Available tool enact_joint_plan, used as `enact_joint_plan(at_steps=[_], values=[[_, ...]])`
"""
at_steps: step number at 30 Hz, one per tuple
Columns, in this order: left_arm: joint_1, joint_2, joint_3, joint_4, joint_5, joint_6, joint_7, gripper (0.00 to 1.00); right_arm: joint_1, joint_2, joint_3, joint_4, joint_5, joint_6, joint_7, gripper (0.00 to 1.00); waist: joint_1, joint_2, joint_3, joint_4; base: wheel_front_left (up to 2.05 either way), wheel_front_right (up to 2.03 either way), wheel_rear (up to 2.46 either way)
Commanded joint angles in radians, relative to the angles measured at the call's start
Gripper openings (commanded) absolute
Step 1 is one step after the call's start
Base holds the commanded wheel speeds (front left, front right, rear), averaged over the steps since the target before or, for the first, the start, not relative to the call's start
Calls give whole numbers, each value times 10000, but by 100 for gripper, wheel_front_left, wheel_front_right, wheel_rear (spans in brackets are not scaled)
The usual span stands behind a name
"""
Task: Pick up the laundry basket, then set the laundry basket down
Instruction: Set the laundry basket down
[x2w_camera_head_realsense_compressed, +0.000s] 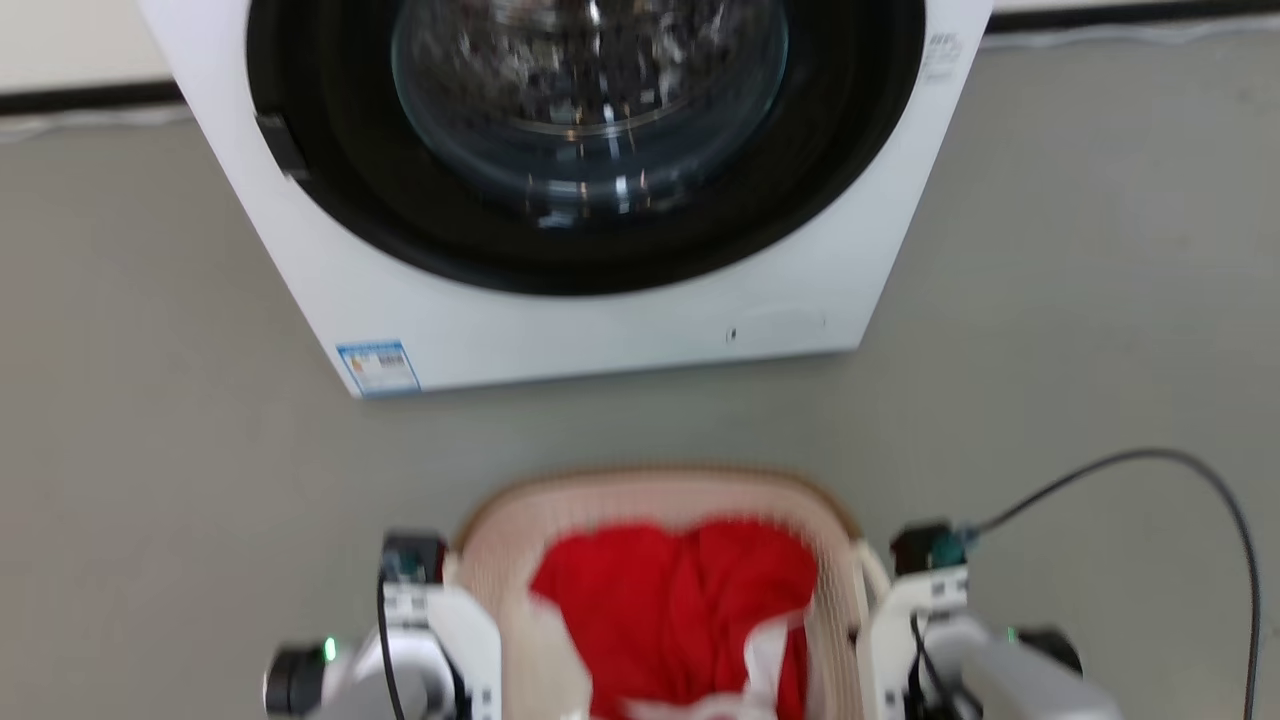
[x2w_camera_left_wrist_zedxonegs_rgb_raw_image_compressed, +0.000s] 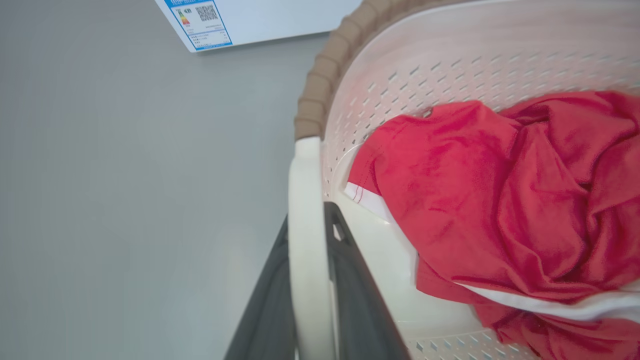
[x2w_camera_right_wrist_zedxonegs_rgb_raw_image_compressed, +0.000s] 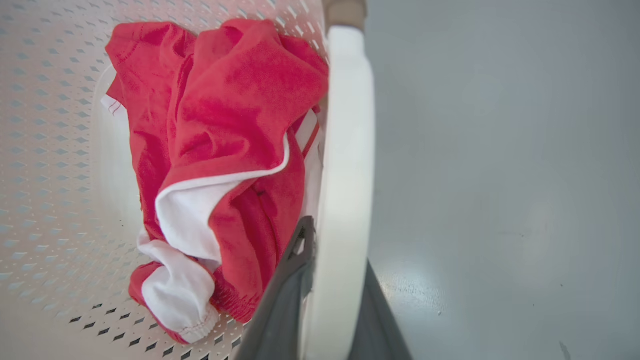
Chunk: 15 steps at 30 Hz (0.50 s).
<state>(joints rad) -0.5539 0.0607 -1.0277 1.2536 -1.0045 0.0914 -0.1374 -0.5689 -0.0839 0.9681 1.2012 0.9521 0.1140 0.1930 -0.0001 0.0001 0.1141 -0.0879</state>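
Laundry basket (x2w_camera_head_realsense_compressed: 650, 482) sits at 6 o'clock in head view, washer (x2w_camera_head_realsense_compressed: 600, 300) at 12. Left gripper (x2w_camera_left_wrist_zedxonegs_rgb_raw_image_compressed: 307, 220) is clamped on the 9 o'clock loop handle (x2w_camera_left_wrist_zedxonegs_rgb_raw_image_compressed: 305, 175), right gripper (x2w_camera_right_wrist_zedxonegs_rgb_raw_image_compressed: 337, 245) on the 3 o'clock handle (x2w_camera_right_wrist_zedxonegs_rgb_raw_image_compressed: 350, 125). Red garment (x2w_camera_head_realsense_compressed: 670, 600) inside. Can't tell if it's off the floor (x2w_camera_head_realsense_compressed: 1050, 300).

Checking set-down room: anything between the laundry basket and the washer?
Just bare grey floor between laundry basket and washer, seen in the head view.
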Motion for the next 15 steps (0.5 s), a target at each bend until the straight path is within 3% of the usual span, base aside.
enact_joint_plan(at_steps=[1, 9, 15], values=[[-886, -105, 265, -142, -31, 63, -314, 0, -567, 337, 28, -289, -70, 167, -441, 0, 1, -1, 915, 27, 0, 0, 0], [-2893, 192, 574, 34, 51, 47, -939, 0, -2380, 337, -296, -101, -247, 167, -2328, 0, 1, -1, 3441, -7, 0, 0, 0], [-4102, 490, 696, 112, 183, 57, -1119, 0, -3654, 337, -354, 137, -343, 167, -2953, 0, 1, -1, 5211, 1, 0, 0, 0]])
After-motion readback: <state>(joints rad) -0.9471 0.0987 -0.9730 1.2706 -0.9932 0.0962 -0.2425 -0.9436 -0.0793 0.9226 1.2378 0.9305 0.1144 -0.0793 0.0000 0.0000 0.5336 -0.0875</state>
